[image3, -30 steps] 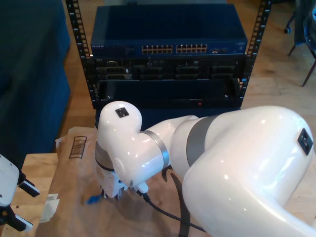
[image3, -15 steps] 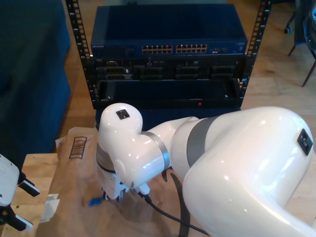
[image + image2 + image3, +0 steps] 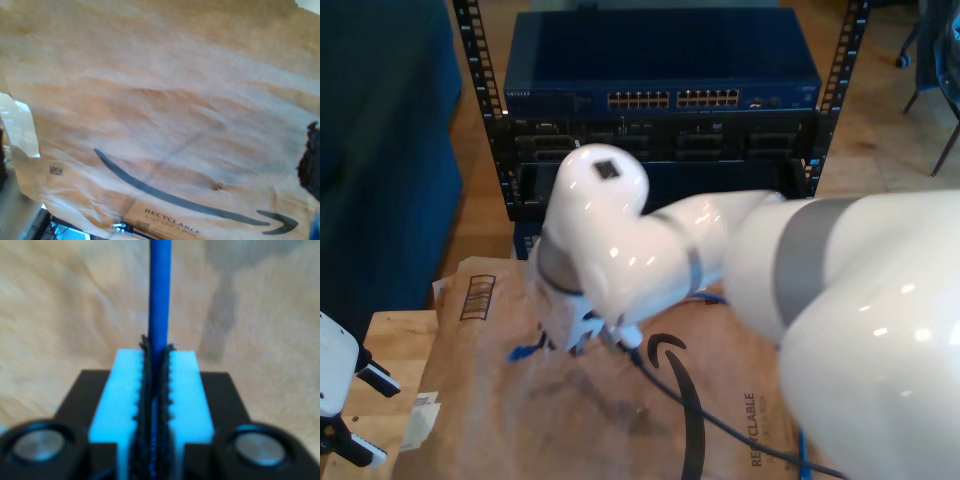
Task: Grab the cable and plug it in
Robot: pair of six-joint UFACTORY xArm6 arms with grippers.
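Observation:
The blue cable (image 3: 159,300) runs straight out from between the pads of my second gripper (image 3: 158,360), which is shut on it. In the exterior view the large white second arm reaches down over the brown paper (image 3: 470,400). My second gripper (image 3: 560,340) holds the cable's short blue end (image 3: 525,352) just above the paper, pointing to the exterior view's left. More blue cable (image 3: 705,298) shows behind the arm. The first wrist view looks down on the printed brown paper (image 3: 160,100); a dark shape (image 3: 311,165) sits at its edge and I cannot tell what it is.
A dark blue network switch (image 3: 660,60) with rows of ports (image 3: 670,99) sits in a black rack behind the table. A black robot cable (image 3: 690,410) trails over the paper. Part of a white arm (image 3: 335,375) stands at the exterior view's lower left over the wooden table (image 3: 395,340).
The second arm has risen and swung toward the rack, carrying the blue cable end up and slightly to the exterior view's right. More of the brown paper now shows.

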